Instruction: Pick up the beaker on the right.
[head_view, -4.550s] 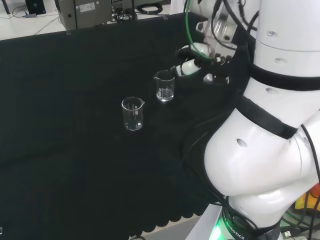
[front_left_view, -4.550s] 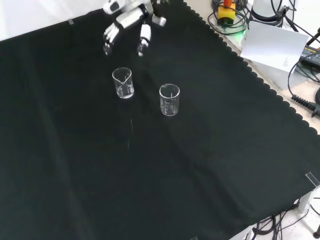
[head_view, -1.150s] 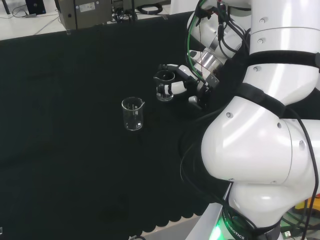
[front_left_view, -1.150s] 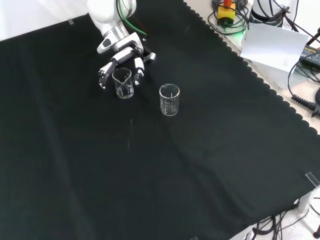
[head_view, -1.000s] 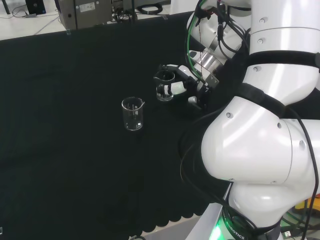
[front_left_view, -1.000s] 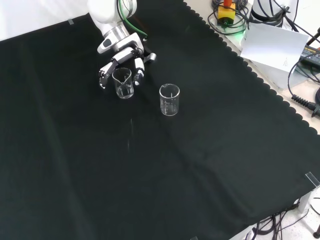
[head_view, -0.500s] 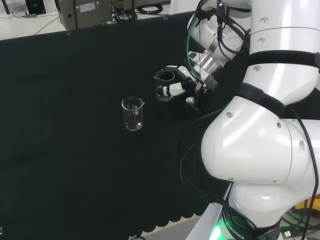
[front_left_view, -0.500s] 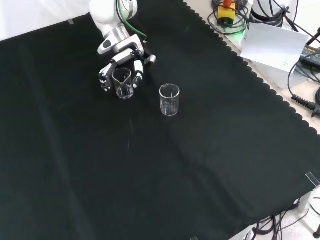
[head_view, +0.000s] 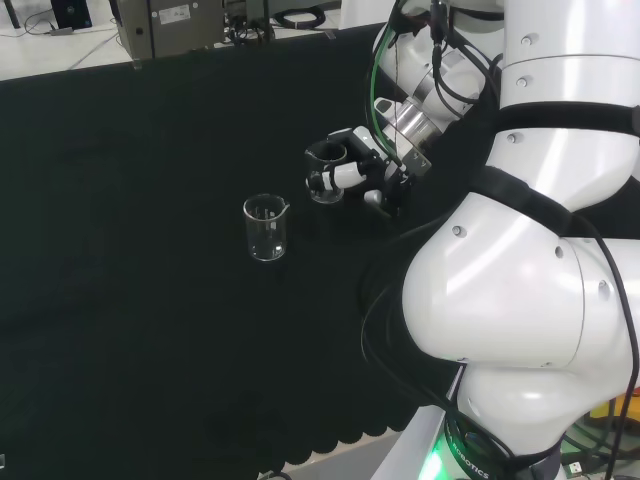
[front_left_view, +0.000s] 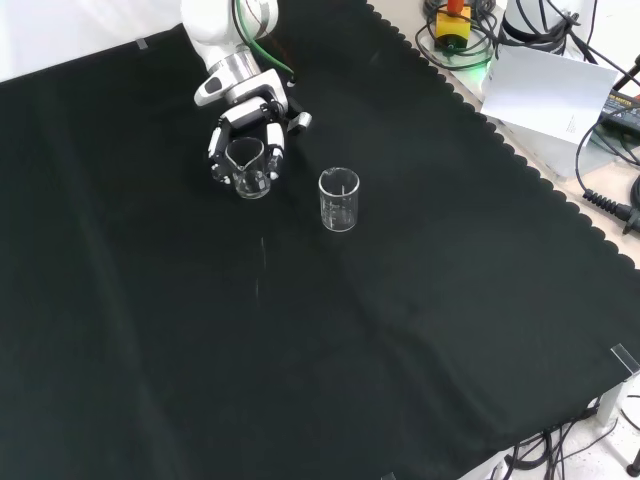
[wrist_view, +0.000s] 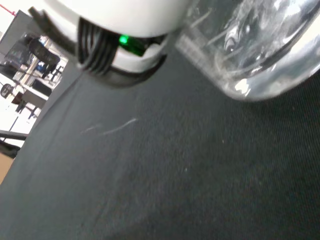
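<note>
- The desk (front_left_view: 420, 300), under black cloth, carries two clear beakers; in the head view they stand near each other, one to the right of the other.
- The arm (head_view: 520, 300) reaches over the cloth to the right one in the head view.
- The hand (front_left_view: 247, 128) sits at that beaker (front_left_view: 247, 166); its fingers (front_left_view: 273, 156) curl round the glass on both sides, so the grasp looks made.
- In the wrist view the beaker's base (wrist_view: 260, 75) seems just clear of the cloth or tilting, though I cannot be sure; the lift looks barely begun.
- The other beaker (front_left_view: 339, 200) stands apart, untouched.
</note>
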